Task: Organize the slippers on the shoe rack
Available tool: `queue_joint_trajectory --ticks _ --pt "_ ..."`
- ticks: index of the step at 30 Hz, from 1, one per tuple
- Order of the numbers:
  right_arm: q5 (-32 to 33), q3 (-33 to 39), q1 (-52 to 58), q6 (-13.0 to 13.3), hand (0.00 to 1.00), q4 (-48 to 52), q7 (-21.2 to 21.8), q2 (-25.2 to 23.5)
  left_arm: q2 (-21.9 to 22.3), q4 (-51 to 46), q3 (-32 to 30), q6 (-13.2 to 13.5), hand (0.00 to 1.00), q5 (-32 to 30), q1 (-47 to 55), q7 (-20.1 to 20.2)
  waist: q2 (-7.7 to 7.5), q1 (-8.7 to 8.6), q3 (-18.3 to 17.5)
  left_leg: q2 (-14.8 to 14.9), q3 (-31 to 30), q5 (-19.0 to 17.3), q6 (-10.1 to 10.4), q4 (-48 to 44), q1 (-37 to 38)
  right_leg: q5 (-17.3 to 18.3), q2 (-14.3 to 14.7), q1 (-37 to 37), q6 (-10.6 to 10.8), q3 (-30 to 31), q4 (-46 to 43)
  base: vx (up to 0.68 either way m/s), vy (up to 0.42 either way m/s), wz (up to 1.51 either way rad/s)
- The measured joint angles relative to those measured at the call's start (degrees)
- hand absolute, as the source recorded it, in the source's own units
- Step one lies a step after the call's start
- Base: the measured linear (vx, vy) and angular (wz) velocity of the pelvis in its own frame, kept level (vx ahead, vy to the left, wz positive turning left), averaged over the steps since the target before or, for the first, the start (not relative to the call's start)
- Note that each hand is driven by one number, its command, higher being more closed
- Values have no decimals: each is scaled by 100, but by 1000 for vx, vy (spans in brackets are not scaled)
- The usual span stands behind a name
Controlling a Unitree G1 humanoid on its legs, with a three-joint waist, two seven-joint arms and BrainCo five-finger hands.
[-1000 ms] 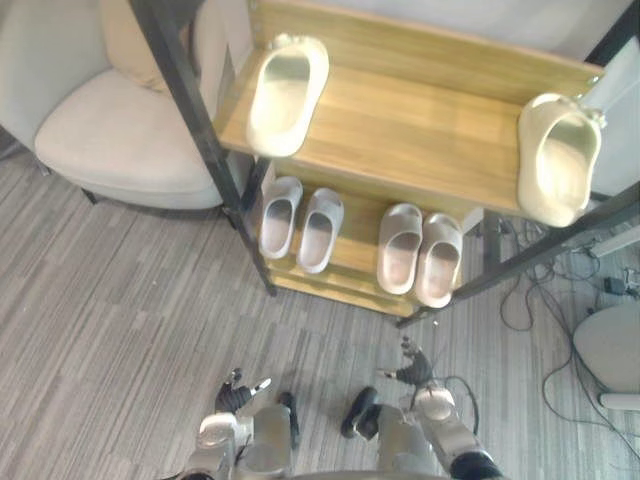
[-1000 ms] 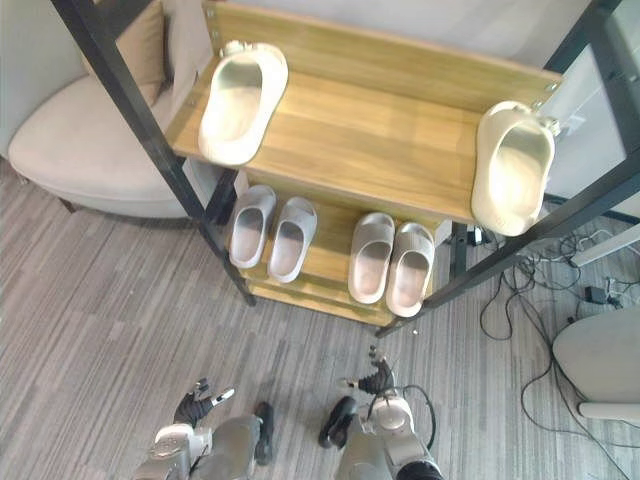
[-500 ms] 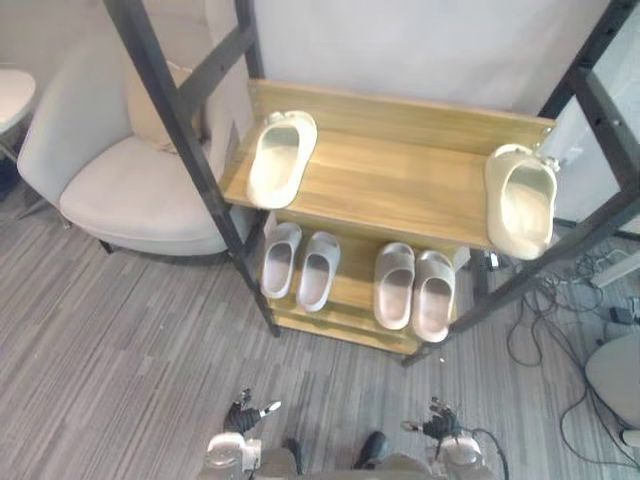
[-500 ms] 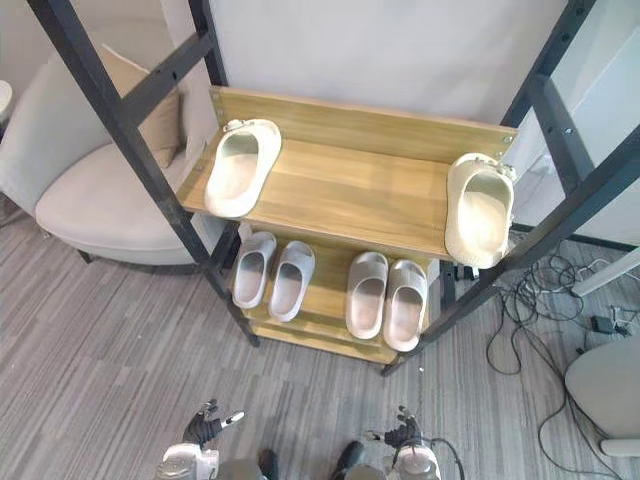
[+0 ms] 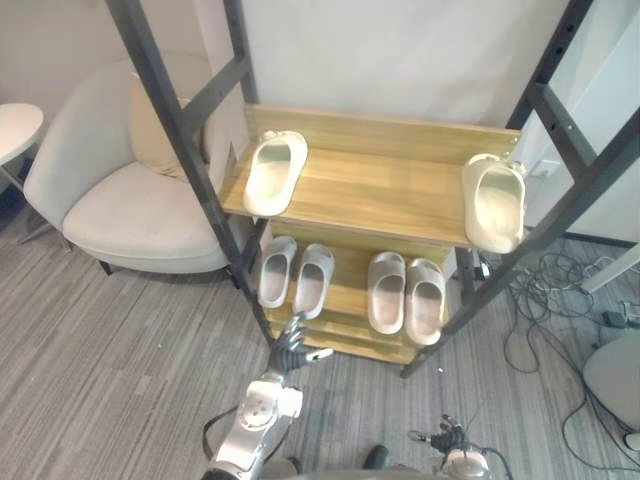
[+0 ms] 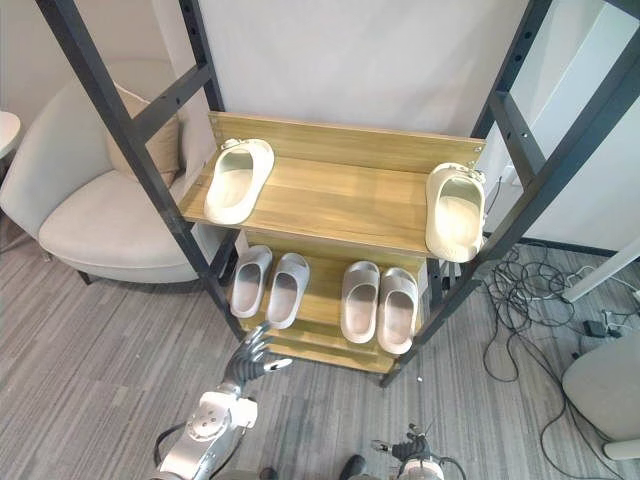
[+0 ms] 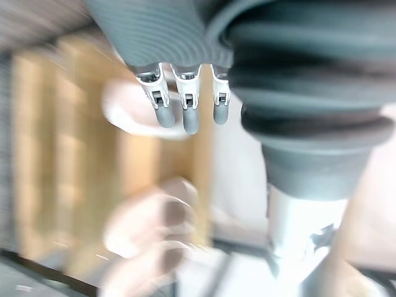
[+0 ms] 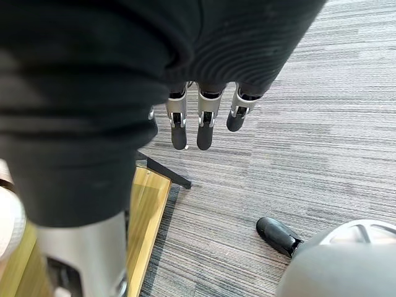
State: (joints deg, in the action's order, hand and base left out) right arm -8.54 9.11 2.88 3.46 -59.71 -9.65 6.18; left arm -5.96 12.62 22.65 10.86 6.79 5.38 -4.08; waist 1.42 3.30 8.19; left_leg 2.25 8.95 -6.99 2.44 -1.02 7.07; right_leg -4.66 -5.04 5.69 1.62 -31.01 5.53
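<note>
The shoe rack (image 5: 390, 185) holds a left pair (image 5: 296, 275) and a right pair (image 5: 407, 293) side by side on its lower shelf; on the upper shelf one cream slipper (image 5: 275, 172) lies at the left edge, its mate (image 5: 495, 203) at the right edge, well apart; the left hand (image 5: 290, 345), fingers spread and empty, hovers near the lower shelf's front edge; the right hand (image 8: 204, 127) hangs low, fingers straight, holding nothing; the reach should probably clear the black post (image 5: 207, 200) and take a cream slipper by its side wall
</note>
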Motion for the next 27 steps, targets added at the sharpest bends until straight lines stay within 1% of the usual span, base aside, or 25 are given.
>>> queue_joint_trajectory --ticks 3,7,10,13,15,16,18,21,23,25,27 --pt "10 15 4 0 0 -38 16 65 0 -561 143 30 0 21 -19 83 82 -16 -54 5 -6 14 -22 14 12 3 16 -8 -2 0 -1 28 -12 0" --pt "18 10 1 1 0 -49 53 97 -7 -1190 159 117 0 122 -194 23 106 -35 -70 0 -3 16 -24 34 59 6 19 -15 2 0 -19 73 -10 -1" --pt "18 -32 -7 5 0 -54 63 114 -83 -1635 151 211 0 120 -667 -199 95 -48 -77 -31 -1 15 -26 80 110 5 1 9 2 3 -12 28 3 -1" --pt "20 -41 -54 9 0 -53 68 117 -285 -2000 86 309 0 -19 -1222 -503 63 -66 -95 -70 -2 13 -31 86 119 1 -22 11 3 9 2 0 0 0" --pt "22 -63 -68 16 0 -50 73 120 -370 -2066 -32 348 0 -250 -1499 -709 55 -75 -99 -92 -1 10 -35 86 128 -9 -43 17 11 18 3 0 0 0" --pt "23 -86 -54 19 0 -52 73 123 -368 -2083 -40 345 0 -299 -1530 -733 51 -78 -104 -92 1 11 -39 82 124 -12 -52 14 16 27 2 0 0 0" --pt "23 -156 -53 47 0 -54 118 130 -458 -2161 -135 344 0 -680 -1810 -896 31 -83 -119 -106 13 11 -39 61 99 -27 -84 -11 34 64 2 -9 -1 -2" --pt "23 -260 -57 50 0 -52 208 196 -460 -2161 -353 328 0 -968 -2126 -1055 24 -82 -125 -113 136 12 -40 47 65 -78 -92 -89 34 190 1 -43 -6 -17" --pt "23 -284 -57 52 0 -40 255 236 -484 -2156 -476 253 0 -1084 -2342 -1082 3 -87 -169 -119 153 12 -41 -14 -91 -117 -102 -214 17 221 0 -64 -20 -14" --pt "23 -282 -77 46 0 -32 289 282 -581 -2017 -628 243 0 -1136 -2560 -1122 -6 -94 -163 -123 175 33 -73 7 -105 -144 -90 -266 -13 250 3 -44 -32 -10" --pt "23 -279 -68 45 0 27 309 340 -795 -1550 -1029 195 0 -1171 -2745 -1210 0 -151 -169 -114 257 33 -73 4 -85 -167 -78 -288 -28 323 4 -66 -37 -17"
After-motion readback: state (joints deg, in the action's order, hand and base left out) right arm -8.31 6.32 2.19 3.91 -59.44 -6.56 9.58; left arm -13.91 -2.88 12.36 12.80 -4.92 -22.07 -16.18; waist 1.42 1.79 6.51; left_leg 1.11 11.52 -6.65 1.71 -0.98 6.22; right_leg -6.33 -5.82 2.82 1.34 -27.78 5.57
